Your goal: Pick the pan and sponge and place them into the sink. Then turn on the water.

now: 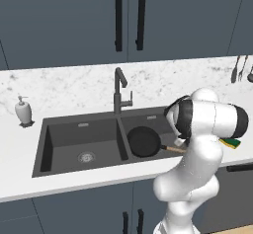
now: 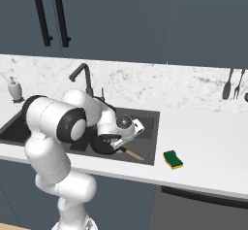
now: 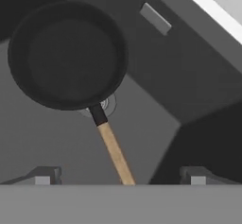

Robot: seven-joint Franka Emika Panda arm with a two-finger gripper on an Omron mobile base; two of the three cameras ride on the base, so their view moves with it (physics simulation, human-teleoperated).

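Pan (image 3: 68,55) down in sink (image 1: 74,141), claw (image 3: 120,176) wide open, holding nothing. Could bump handle going up. Sponge (image 2: 173,159) waiting on counter.

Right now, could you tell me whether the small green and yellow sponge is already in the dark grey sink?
No, the green and yellow sponge lies on the white counter, right of the dark grey sink.

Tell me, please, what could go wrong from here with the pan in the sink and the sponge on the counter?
The open gripper straddles the pan handle; lifting carelessly could snag it and tip the pan. The sponge lies near the counter's front edge, so a clumsy grasp might push it off. The faucet stands close beside the arm, which could knock it.
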